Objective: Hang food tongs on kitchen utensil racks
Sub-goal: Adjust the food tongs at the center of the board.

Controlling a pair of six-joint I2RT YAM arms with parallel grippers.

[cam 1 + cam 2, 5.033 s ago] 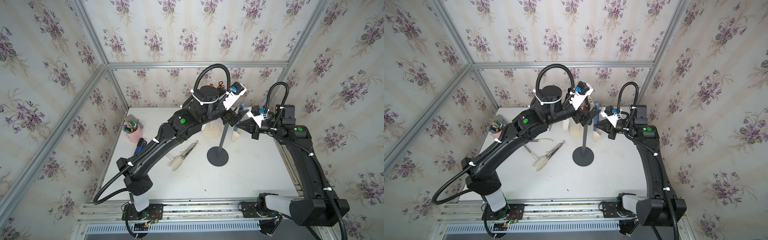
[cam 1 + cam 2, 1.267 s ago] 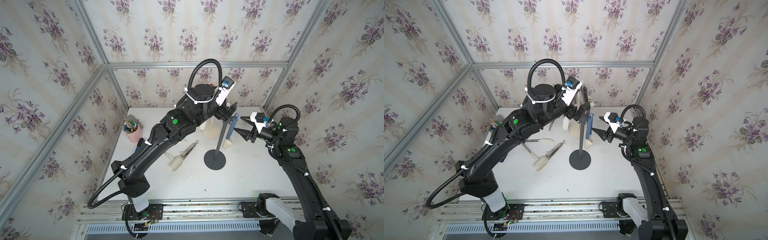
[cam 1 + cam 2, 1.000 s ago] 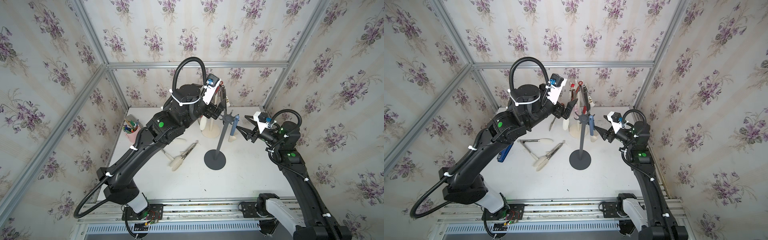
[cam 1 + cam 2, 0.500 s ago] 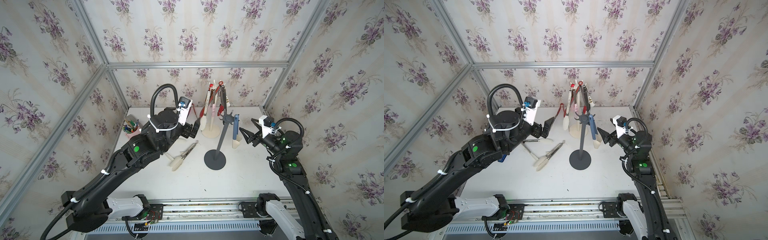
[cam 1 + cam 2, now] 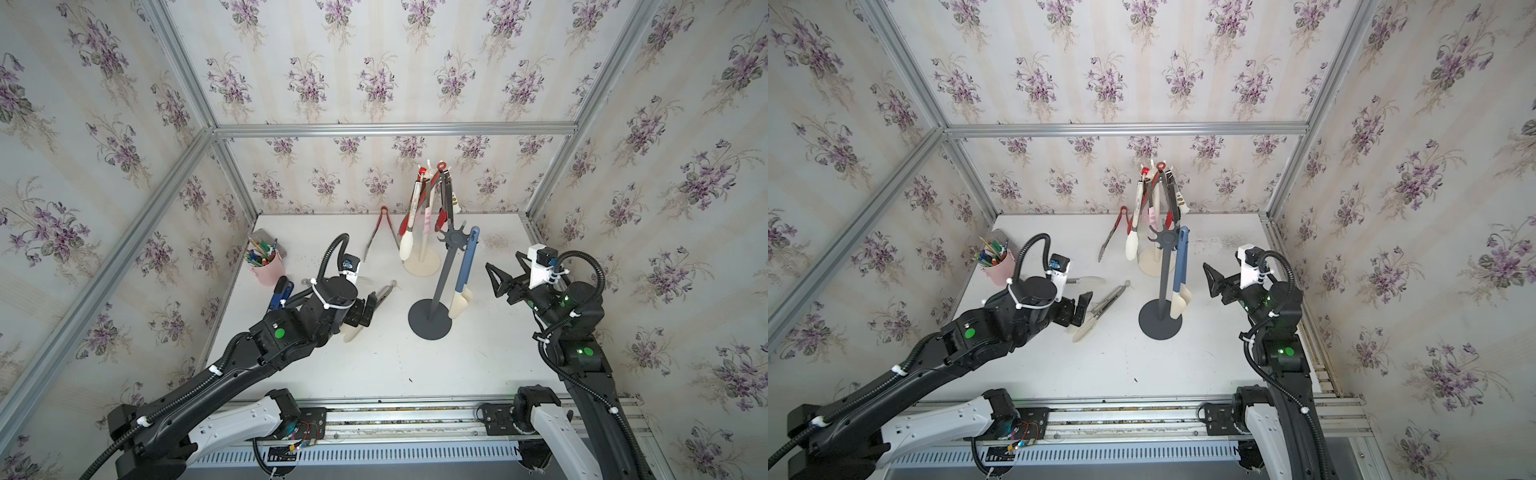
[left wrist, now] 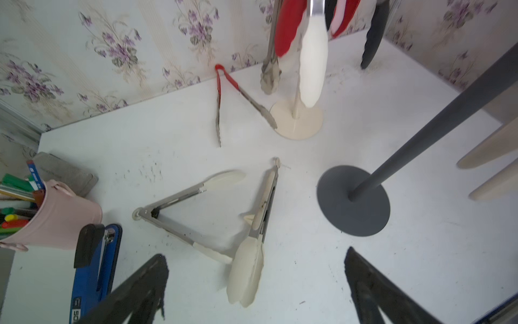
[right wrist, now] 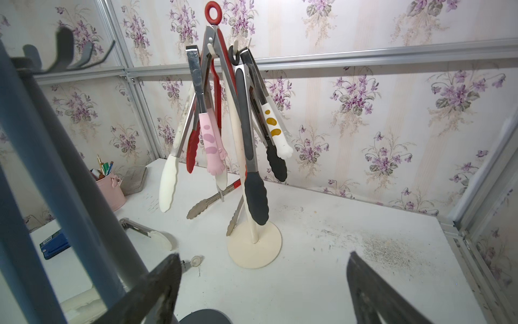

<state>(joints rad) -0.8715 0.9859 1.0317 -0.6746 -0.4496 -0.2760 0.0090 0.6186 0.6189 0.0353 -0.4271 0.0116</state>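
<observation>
A grey rack (image 5: 440, 282) is seen near the middle of a scuffed white table (image 5: 374, 374): a thin matt pole on a round flat base, crowned with short hooks. From one hook blue tongs (image 5: 466, 257) are hung, the smooth blue handle running down to two cream paddle tips just beside the base.

Behind the grey rack, toward the back wall, a cream rack (image 5: 422, 266) of the same shape is stood. It is loaded with hanging tongs (image 7: 224, 112): steel arms with glossy red, pink, black and cream tips. Behind and left of the grey rack, red tongs (image 6: 218, 112) are laid open in a V, one toothed steel tip touching the cream rack's base. Left of the grey rack two cream-tipped pairs are laid flat, open tongs (image 6: 179, 198) and shut tongs (image 6: 263, 213), the latter's paddles touching one tip of the former.

The left gripper (image 6: 255, 254) is spread to full width above the shut tongs' paddles. Nothing is held or touched. The right gripper (image 5: 502, 258) is opened wide, empty, near the grey rack on its right and pointed toward the blue tongs.

The left arm is stretched low and forward over the table. The right arm is raised and bent, with the wrist turned toward the grey rack.
</observation>
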